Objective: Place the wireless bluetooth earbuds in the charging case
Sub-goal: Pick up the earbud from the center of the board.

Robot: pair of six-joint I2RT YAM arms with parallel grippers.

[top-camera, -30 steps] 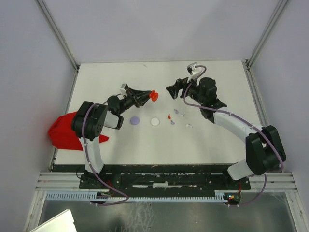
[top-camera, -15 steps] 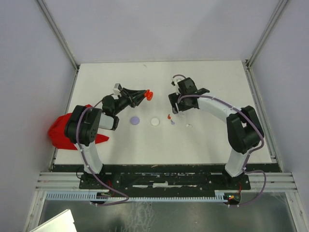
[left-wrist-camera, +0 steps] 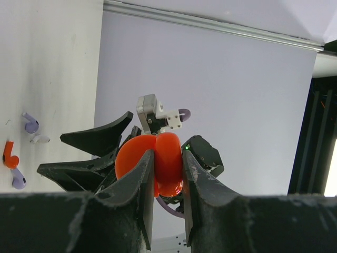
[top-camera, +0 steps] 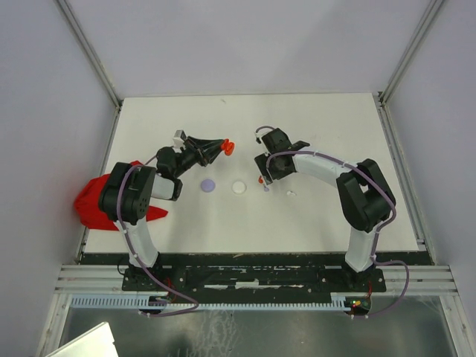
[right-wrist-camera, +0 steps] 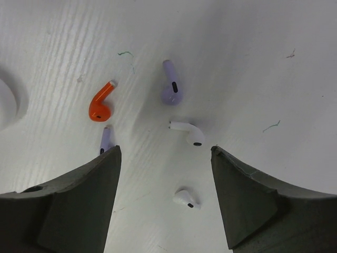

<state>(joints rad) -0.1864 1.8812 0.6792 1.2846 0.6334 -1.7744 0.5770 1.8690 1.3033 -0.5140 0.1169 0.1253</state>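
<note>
My left gripper (top-camera: 223, 146) is shut on the red charging case (top-camera: 229, 145) and holds it above the table; in the left wrist view the case (left-wrist-camera: 160, 161) sits pinched between the two fingers. My right gripper (top-camera: 265, 171) is open and low over the loose earbuds. In the right wrist view a red earbud (right-wrist-camera: 100, 105), a lilac earbud (right-wrist-camera: 171, 89) and two white earbuds (right-wrist-camera: 188, 133) (right-wrist-camera: 187, 199) lie on the table. A second lilac earbud (right-wrist-camera: 106, 139) is partly hidden by the left finger. The nearer white earbud lies between the open jaws.
A lilac disc (top-camera: 209, 185) and a white disc (top-camera: 239, 187) lie left of the earbuds. A red cloth (top-camera: 100, 202) lies at the table's left edge. The white disc's rim (right-wrist-camera: 8, 105) shows at the left of the right wrist view.
My right gripper has come down from the back of the table to just over the earbuds. My left gripper shifted slightly left with the case, then held still.
</note>
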